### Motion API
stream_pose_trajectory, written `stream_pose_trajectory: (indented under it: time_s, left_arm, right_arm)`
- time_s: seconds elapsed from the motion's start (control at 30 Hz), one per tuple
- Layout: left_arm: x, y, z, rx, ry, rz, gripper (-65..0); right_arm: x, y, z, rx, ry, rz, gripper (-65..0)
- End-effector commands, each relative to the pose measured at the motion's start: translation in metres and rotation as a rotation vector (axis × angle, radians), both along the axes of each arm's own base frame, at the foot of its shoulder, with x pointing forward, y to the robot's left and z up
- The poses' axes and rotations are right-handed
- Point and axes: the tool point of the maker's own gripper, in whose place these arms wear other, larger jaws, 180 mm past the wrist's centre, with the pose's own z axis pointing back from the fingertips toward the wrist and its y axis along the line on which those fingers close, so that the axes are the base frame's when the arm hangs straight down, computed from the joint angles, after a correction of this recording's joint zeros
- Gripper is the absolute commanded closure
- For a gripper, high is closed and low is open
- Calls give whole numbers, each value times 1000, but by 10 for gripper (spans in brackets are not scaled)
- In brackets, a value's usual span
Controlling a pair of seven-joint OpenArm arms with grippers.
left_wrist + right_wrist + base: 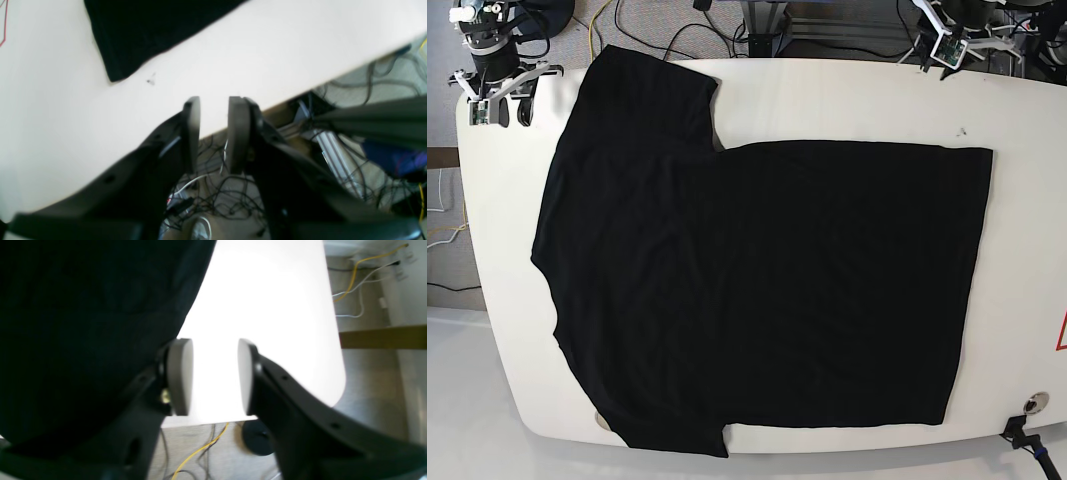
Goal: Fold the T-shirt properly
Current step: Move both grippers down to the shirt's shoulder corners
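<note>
From my seat the T-shirt (757,290) is lying flat and spread over most of the white worktop (847,100). Both grippers sit back at the far edge, off the cloth. Left gripper (214,133) has its jaws parted with nothing between them, and the right gripper (215,376) is the same, slightly wider.

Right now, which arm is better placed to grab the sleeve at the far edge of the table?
The right arm, most likely. Its claw hangs open beside the T-shirt sleeve at the far edge, cloth well below its pads. The left claw, also open, sits at the hem end, far from that sleeve.
</note>
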Motion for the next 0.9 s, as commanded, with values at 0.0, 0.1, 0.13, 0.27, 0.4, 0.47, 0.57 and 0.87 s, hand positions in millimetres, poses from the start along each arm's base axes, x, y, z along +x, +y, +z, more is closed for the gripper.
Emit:
stream_pose_trajectory:
  time_s: [0.0, 0.1, 0.13, 0.27, 0.4, 0.47, 0.57, 0.87]
  left_arm:
    - [3, -4, 10, -6, -23, -10, -143]
    - [7, -1, 11, 3, -36, -6, -151]
    - [7, -2, 11, -1, -38, -10, -148]
    - [10, -3, 13, 1, -50, -13, -150]
    - [17, 6, 20, 20, -85, -3, -154]
    - [25, 19, 27, 57, -116, 9, -157]
    - [39, 36, 39, 108, -170, 21, -162]
    - [86, 48, 57, 98, -264, -2, -169]
  right_arm:
    - [5, -3, 7, -6, -8, 3, -206]
    - [18, 12, 8, 128, -14, 47, -208]
    - [22, 19, 10, 182, -19, 69, -206]
    - [34, 32, 15, 362, -42, 156, -206]
    - [39, 18, -3, 417, -12, 139, -207]
    - [42, 6, -15, 420, 3, 102, -210]
    - [45, -6, -30, 411, 27, 59, -210]
    - [48, -3, -69, 300, 154, 87, -215]
